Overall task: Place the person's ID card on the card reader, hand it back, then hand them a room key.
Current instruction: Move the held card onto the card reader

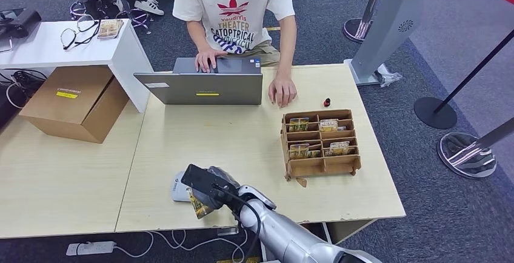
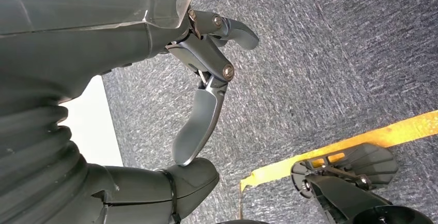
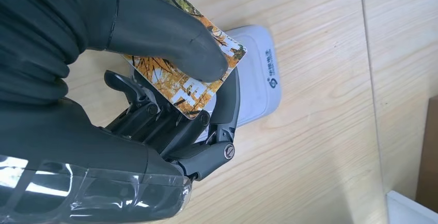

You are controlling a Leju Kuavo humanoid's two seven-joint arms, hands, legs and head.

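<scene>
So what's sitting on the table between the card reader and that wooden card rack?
Nothing: in the head view the tabletop between the card reader and the wooden rack is bare wood, apart from the right hand holding the card.

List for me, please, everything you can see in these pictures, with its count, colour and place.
ID card: one, orange and yellow print, pinched in the right hand over the reader.
Card reader: one, pale grey, near edge of the table.
Table: one, light wood.
Card rack: one, brown, on the table's right part, cards in several compartments.
Laptop: one, grey, at the table's far side.
Cardboard box: one, brown, on the left.
Glasses: one pair, dark, on a white side table.
People: two, one in a white shirt, hands at the laptop, the other's legs at the top left.
Right hand: dark, holds the card.
Left hand: dark grey, over carpet, holding nothing.
</scene>
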